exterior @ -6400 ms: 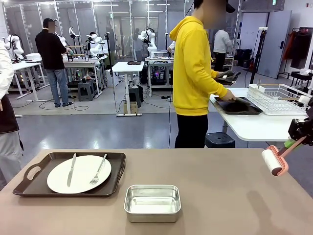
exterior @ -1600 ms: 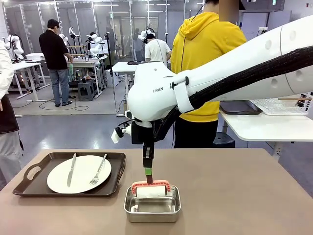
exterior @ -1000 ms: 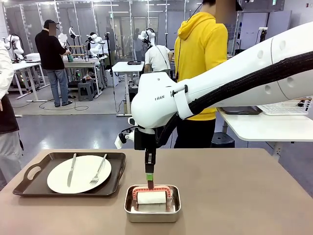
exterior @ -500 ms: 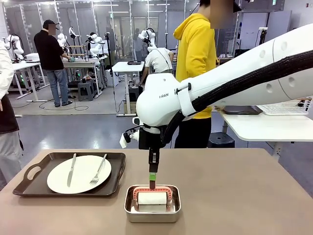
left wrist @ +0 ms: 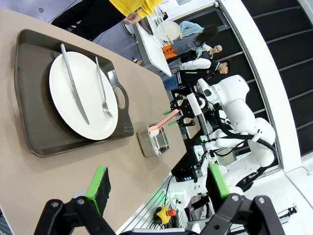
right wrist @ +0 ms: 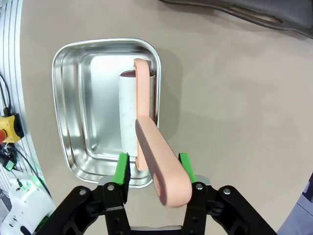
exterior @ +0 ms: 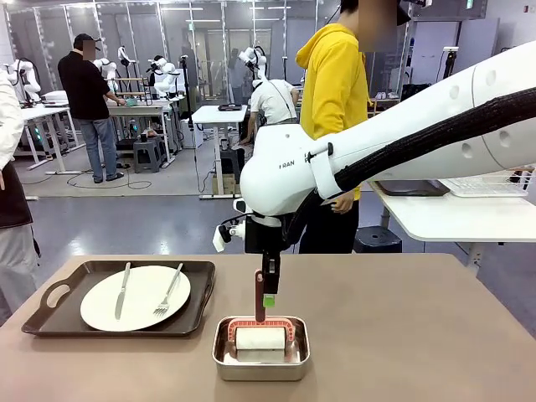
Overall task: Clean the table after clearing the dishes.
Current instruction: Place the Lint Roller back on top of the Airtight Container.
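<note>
On the brown table (exterior: 402, 335), a white plate (exterior: 136, 297) with a knife (exterior: 122, 289) and fork (exterior: 169, 293) lies on a dark tray (exterior: 50, 297) at the left. A white lint roller (exterior: 260, 337) with a pink handle (right wrist: 156, 156) rests in a small steel pan (exterior: 261, 364). My right gripper (exterior: 265, 301) hangs over the pan, open, its green pads either side of the upright handle, with a gap on one side. My left gripper (left wrist: 159, 182) is open and empty, high above the table, looking down at the plate (left wrist: 80, 95) and the pan (left wrist: 155, 142).
A person in a yellow hoodie (exterior: 339, 92) stands beyond the far edge. A white side table (exterior: 444, 213) with a wire rack (exterior: 494, 180) is at the back right. Bare tabletop lies to the right of the pan.
My right gripper's jaws have parted from the roller's handle and drifted slightly right. The roller stays in the pan. The person has shifted a little.
</note>
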### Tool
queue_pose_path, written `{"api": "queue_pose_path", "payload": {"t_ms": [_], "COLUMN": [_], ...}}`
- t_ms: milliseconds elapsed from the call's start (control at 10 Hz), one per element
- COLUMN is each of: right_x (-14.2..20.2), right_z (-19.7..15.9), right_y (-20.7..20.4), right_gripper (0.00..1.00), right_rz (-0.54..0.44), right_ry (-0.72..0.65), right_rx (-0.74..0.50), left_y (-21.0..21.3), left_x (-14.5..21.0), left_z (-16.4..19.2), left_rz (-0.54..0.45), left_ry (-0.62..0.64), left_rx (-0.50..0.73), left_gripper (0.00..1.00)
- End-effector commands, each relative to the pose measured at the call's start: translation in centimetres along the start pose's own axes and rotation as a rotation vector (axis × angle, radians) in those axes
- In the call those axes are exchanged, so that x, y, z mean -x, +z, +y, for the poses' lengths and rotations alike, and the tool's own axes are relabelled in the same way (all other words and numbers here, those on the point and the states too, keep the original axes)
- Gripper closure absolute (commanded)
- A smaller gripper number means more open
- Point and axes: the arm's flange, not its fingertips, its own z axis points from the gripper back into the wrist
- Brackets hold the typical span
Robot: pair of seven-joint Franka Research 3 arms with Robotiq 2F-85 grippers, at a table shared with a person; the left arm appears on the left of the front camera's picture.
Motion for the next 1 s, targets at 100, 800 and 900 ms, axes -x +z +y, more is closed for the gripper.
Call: {"api": "queue_pose_path", "payload": {"t_ms": [100,800,900], "right_x": [0.6,0.5,0.5], "right_z": [0.8,0.6,0.1], "right_y": [1.1,2.7,2.7], "right_gripper": [0.32,0.0,0.0], "right_rz": [-0.005,0.008,0.016], "right_ry": [0.021,0.018,0.019], "right_rx": [0.042,0.069,0.067], "left_y": [0.2,0.2,0.2], "left_x": [0.1,0.1,0.1], "left_z": [-0.1,-0.1,-0.1], "left_rz": [-0.004,-0.004,-0.004], "left_ry": [-0.006,-0.006,-0.006], "left_rx": [-0.002,-0.002,-0.002], "left_gripper": [0.0,0.0,0.0]}}
